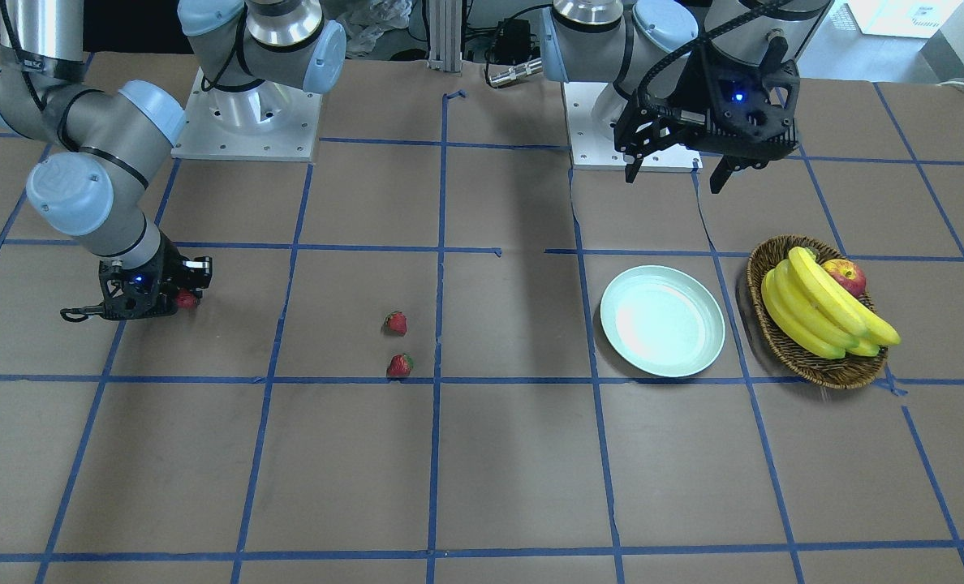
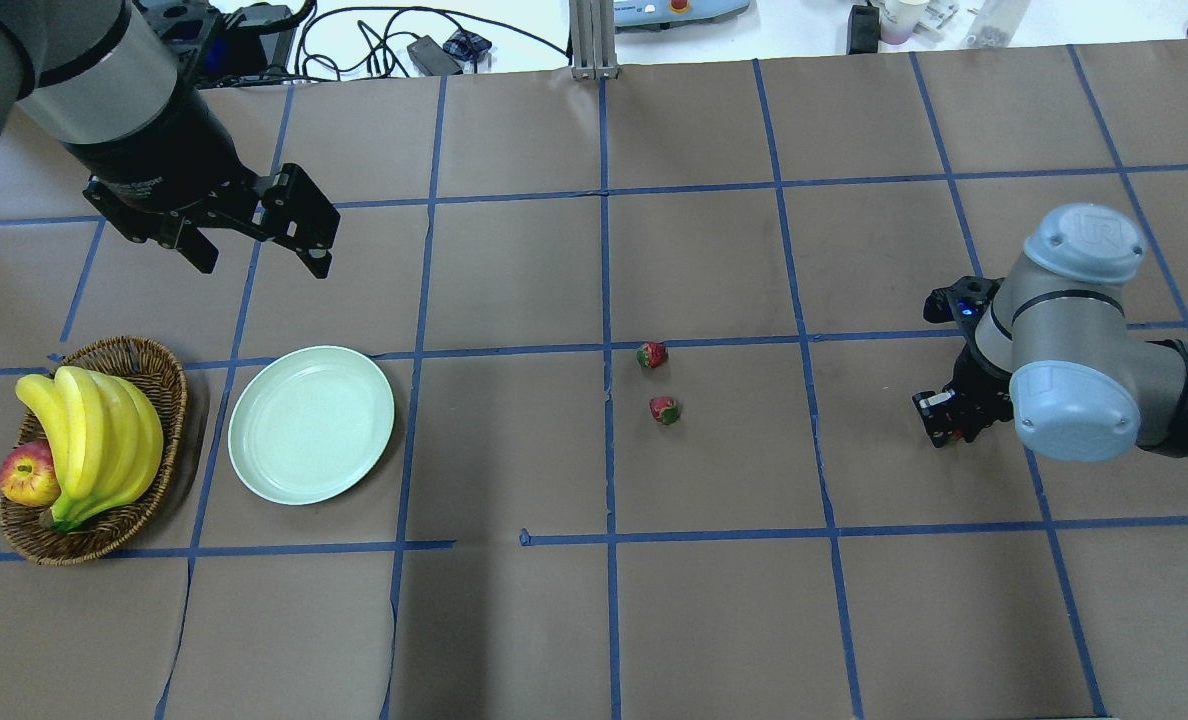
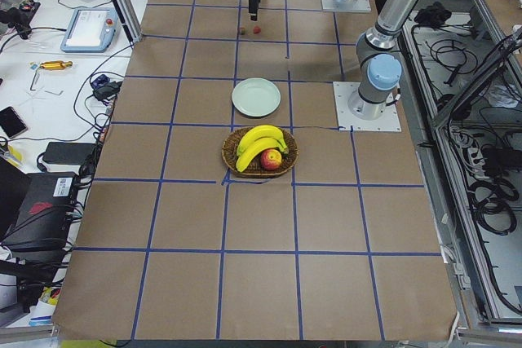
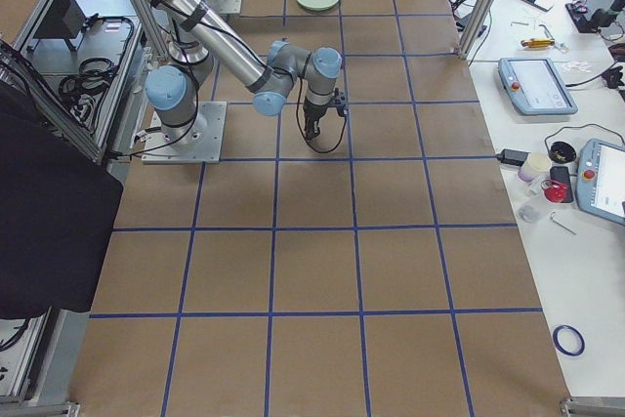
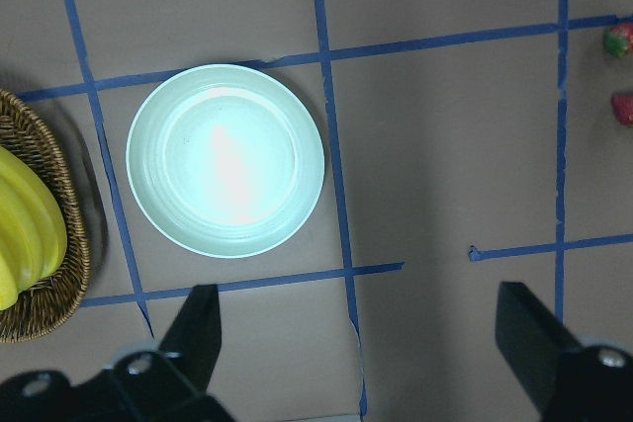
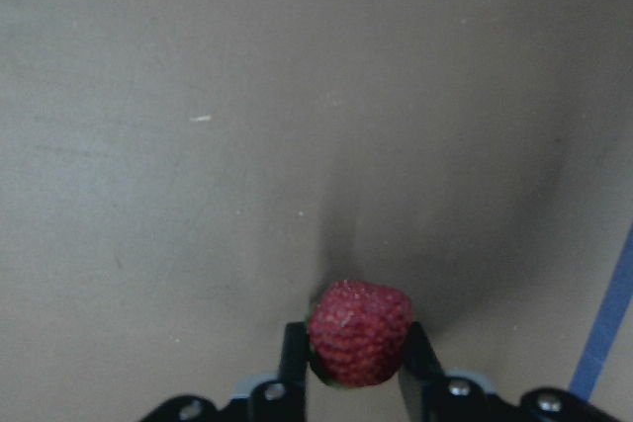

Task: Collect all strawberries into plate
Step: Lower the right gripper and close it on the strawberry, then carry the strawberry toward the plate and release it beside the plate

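My right gripper (image 6: 358,363) is shut on a red strawberry (image 6: 361,331) just above the brown paper; the front-facing view shows that gripper (image 1: 183,302) low at the table's left part with the strawberry (image 1: 187,301) in it. Two more strawberries (image 1: 395,323) (image 1: 399,366) lie close together near the table's middle, also visible overhead (image 2: 652,354) (image 2: 665,409). The pale mint plate (image 2: 311,424) is empty. My left gripper (image 2: 259,262) hangs open above and behind the plate (image 5: 226,160), holding nothing.
A brown wicker basket (image 2: 149,362) with bananas (image 2: 94,440) and a red apple (image 2: 26,475) stands beside the plate, on the side away from the strawberries. Blue tape lines grid the brown paper table cover.
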You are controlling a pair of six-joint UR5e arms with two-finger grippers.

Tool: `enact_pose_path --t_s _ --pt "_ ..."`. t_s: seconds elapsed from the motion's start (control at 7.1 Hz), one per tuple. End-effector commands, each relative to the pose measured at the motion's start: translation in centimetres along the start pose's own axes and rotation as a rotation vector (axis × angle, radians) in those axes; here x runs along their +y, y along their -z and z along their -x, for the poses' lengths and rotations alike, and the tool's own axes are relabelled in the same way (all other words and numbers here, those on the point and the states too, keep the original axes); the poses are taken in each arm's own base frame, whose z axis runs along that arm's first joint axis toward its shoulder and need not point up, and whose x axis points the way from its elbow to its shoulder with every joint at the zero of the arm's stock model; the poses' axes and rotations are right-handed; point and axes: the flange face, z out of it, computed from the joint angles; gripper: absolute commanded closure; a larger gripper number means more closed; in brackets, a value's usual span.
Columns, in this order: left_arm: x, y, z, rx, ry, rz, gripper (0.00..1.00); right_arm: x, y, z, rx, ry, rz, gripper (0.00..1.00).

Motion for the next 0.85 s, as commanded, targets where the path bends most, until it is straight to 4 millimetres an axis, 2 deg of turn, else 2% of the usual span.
enact_pose_path --t_s 0.0,0.14,0.28,0.42,0.56,0.7 --pt "0.0 0.1 0.0 0.0 0.0 -0.002 0.0 -1.8 3.2 -0.4 0.014 -0.066 -0.042 0.92" --pt "0.0 0.1 0.0 0.0 0.0 -0.002 0.0 -3.0 5.0 0.9 0.007 -0.069 -0.04 0.92" --pt "0.0 0.1 0.0 0.0 0.0 -0.002 0.0 -4.5 6.6 4.2 0.02 -0.097 -0.071 0.93" --pt "0.0 0.1 0.0 0.0 0.0 -0.002 0.0 -5.3 7.7 9.5 0.03 -0.093 -0.096 0.94" --pt "0.0 0.1 0.0 0.0 0.0 -0.002 0.0 -5.7 8.9 13.9 0.016 -0.136 -0.125 0.94" --pt "0.0 0.1 0.0 -0.002 0.0 -0.001 0.0 -6.6 9.6 19.1 -0.062 -0.18 -0.143 0.95"
